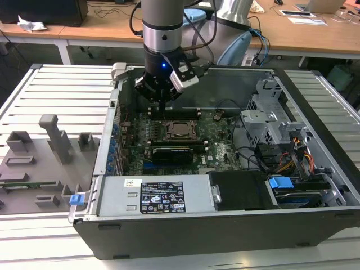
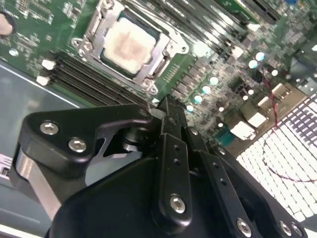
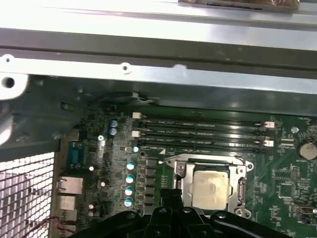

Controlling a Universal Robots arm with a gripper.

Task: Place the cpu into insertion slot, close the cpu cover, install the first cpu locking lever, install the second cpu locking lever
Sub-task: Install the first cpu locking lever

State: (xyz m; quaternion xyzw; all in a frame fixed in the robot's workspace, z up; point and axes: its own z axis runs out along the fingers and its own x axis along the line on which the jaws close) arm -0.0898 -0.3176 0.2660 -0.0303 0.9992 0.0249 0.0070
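Figure: an open case (image 1: 185, 225) on the slatted surface (image 1: 56, 90) holds the board (image 1: 219, 152). We see the cpu (image 2: 130, 43) seated on the board, framed by the lowered cover (image 2: 95, 29). The end effector (image 2: 168, 102), closed on nothing, hangs just beside the cover, near the memory slots (image 3: 203, 134).
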